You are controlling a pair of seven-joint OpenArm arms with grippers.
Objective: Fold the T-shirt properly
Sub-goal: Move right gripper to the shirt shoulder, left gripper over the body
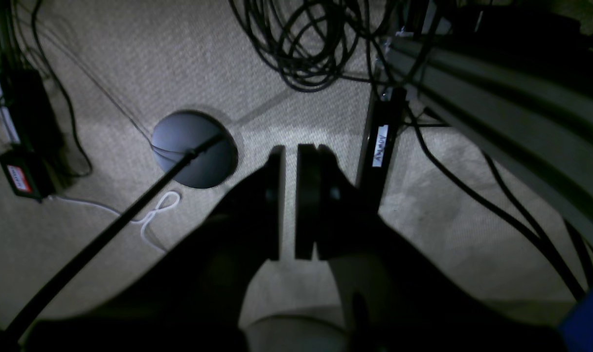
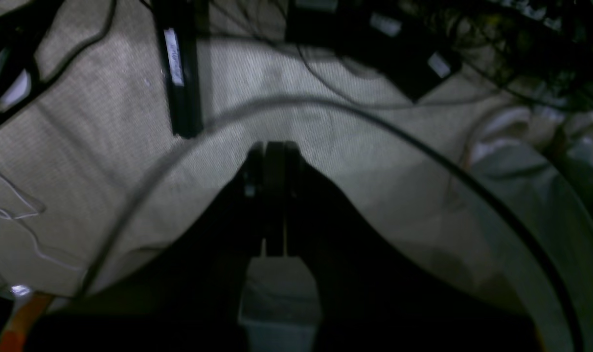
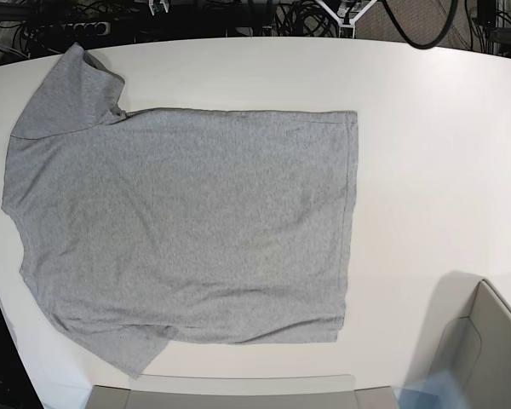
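The T-shirt (image 3: 183,226) is seen in the base view spread flat on the white desk (image 3: 434,153), plain grey side up, with no lettering visible. It is laid sideways: the straight hem runs along the picture's right, and the two short sleeves lie at the left, one towards the top corner and one towards the bottom. The cloth is smoothed out with only faint creases, which is judged to be the starting layout for folding, since no part is yet turned over.

Neither arm is seen over the desk. Both wrist cameras look down on carpeted floor (image 1: 130,63) strewn with black cables (image 1: 301,44), so the arms are taken to be hanging beside or below the desk edge, parked clear of the cloth.

The left gripper (image 1: 287,151) is shown with its jaws nearly together, a narrow strip of carpet visible between them, and nothing is held. A round dark stand base (image 1: 193,149) with a slanting pole is seen just beyond it on the floor. The right gripper (image 2: 272,146) is shown with its jaws pressed fully together, also empty; a clear curved edge (image 2: 423,142) crosses its view, and what it belongs to cannot be told.

The folding is judged not yet begun. The next move is thought to call for both arms to be raised over the desk and the jaws parted before an edge of the cloth is pinched.
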